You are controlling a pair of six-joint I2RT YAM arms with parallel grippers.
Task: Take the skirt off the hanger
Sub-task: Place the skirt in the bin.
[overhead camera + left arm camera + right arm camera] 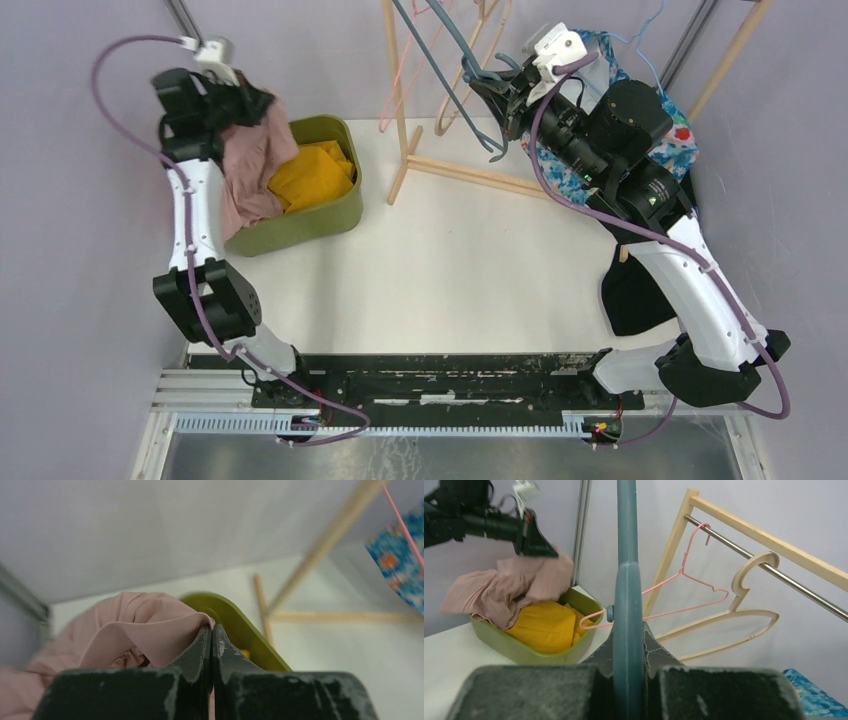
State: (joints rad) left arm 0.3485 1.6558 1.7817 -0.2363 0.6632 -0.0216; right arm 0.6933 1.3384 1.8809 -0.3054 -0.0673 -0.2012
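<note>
Looking from above, I can't make out the fingertips of the left pincer [240,100]. The crumpled pink fabric skirt [248,165] swallows them and also covers the 9 o'clock rim of the olive-green plastic bin [310,225]. My right arm [625,135] masks most of the blue flowered cloth [682,150]. In the right wrist view, the teal plastic hanger [627,600] runs off the top edge.

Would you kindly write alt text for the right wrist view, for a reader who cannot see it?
The right end effector grips a teal hanger. Behind it, the left end effector holds a pink skirt over a green bin holding yellow cloth.
</note>
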